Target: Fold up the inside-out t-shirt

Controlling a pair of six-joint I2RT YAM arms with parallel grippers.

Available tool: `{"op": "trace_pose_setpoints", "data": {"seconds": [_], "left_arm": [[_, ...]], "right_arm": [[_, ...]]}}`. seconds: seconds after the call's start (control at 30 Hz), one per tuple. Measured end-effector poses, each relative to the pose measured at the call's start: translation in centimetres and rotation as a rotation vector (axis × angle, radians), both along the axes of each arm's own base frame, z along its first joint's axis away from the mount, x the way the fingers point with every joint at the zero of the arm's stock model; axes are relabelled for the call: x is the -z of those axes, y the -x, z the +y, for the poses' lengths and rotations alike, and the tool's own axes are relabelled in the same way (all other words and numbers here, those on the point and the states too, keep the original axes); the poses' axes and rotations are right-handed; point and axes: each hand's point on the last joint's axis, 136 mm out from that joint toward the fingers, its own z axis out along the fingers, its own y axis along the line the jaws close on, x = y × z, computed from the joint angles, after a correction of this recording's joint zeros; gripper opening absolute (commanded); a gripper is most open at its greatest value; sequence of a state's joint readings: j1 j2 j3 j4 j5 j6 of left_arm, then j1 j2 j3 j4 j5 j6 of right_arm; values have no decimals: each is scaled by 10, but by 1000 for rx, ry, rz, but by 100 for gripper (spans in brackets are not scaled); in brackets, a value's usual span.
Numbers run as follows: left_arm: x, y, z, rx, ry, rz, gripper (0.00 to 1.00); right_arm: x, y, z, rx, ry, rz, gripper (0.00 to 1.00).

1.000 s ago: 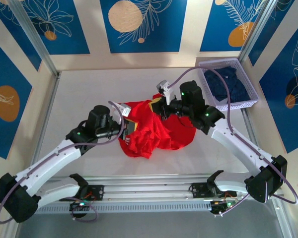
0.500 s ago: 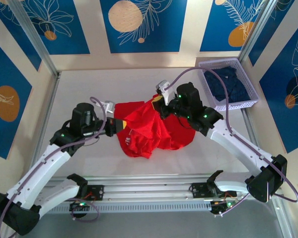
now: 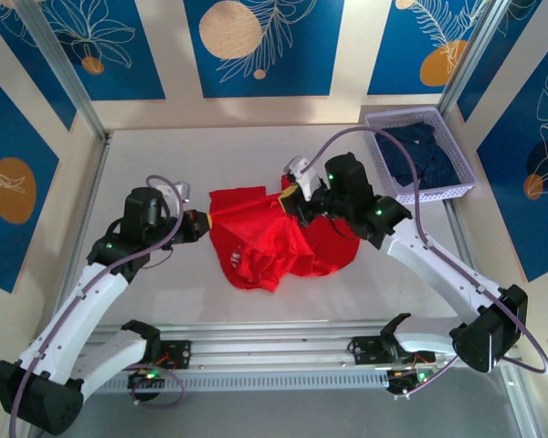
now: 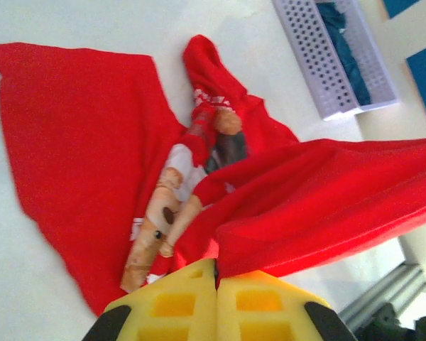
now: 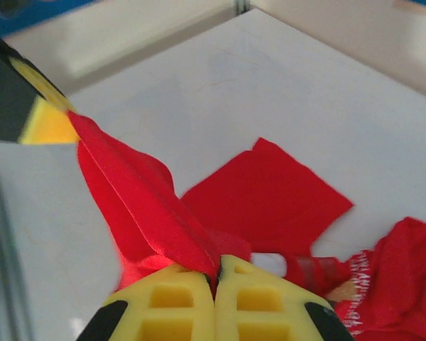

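My left gripper (image 3: 204, 222), clamped on the t-shirt (image 3: 274, 245), has pulled leftward. My right gripper (image 3: 292, 194) pinches the other end, so the cloth stretches out mid-table (image 3: 164, 160), opening for folding.

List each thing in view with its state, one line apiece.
t-shirt: crumpled on the table, one edge lifted and stretched between both claws, print partly showing.
left claw: shut on the t-shirt.
right claw: shut on the t-shirt.
basket: holding dark navy clothing.
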State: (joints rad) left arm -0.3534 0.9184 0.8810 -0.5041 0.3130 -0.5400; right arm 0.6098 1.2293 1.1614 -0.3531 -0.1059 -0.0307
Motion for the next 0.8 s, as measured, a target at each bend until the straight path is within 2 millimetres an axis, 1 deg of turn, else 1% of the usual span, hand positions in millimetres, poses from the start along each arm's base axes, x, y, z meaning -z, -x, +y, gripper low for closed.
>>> {"op": "trace_pose_setpoints", "data": {"seconds": [0.1, 0.2, 0.33, 0.43, 0.5, 0.6, 0.7, 0.8], "left_arm": [[11, -3, 1, 6, -30, 10, 0], [28, -6, -3, 20, -37, 40, 0], [47, -3, -8, 57, -34, 81, 0], [53, 0, -13, 88, -15, 83, 0], [54, 1, -17, 109, -2, 76, 0], [53, 1, -22, 141, 8, 50, 21], [56, 3, -24, 162, 0, 31, 39], [57, 6, -26, 181, -14, -10, 51]], "right_arm": [[-8, -6, -6, 21, -119, 94, 0], [-11, -6, -2, 16, -209, 197, 0], [-2, -7, 6, 16, -249, 303, 0], [4, -10, 6, 29, -252, 341, 0], [5, -10, 6, 29, -251, 350, 0], [-2, -9, 6, 19, -243, 355, 0], [-16, -10, 5, 10, -242, 330, 0], [-30, -9, 5, -12, -239, 307, 0]]}}
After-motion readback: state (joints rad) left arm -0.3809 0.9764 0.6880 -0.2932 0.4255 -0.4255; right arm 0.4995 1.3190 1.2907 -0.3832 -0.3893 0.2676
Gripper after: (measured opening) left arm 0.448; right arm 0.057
